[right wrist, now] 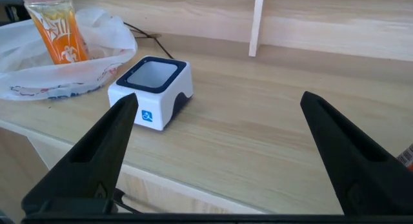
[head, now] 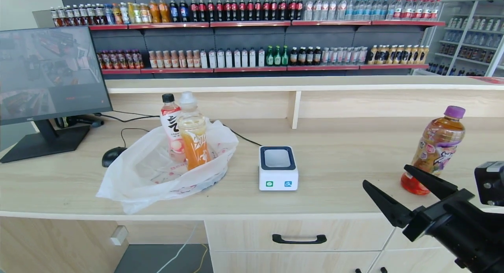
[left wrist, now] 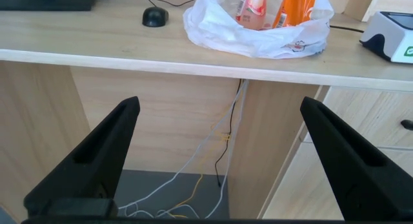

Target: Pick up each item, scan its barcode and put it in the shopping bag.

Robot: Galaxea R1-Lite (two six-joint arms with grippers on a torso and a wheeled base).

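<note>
A wide stretch of tabletop (head: 346, 155) runs between the scanner (head: 278, 167) at centre and the purple-capped bottle (head: 437, 147) at right. The shopping bag (head: 157, 174) and the mouse (head: 113, 156) just beside it block centre-left.

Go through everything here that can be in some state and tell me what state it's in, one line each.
shopping bag, open, two bottles inside
black-capped bottle, upright in bag, capped
white-capped bottle, upright in bag, capped
purple-capped bottle, upright on counter, capped
scanner, window up, uncovered
monitor, on
drawer, shut
left end effector, open, empty
right end effector, open, empty
</note>
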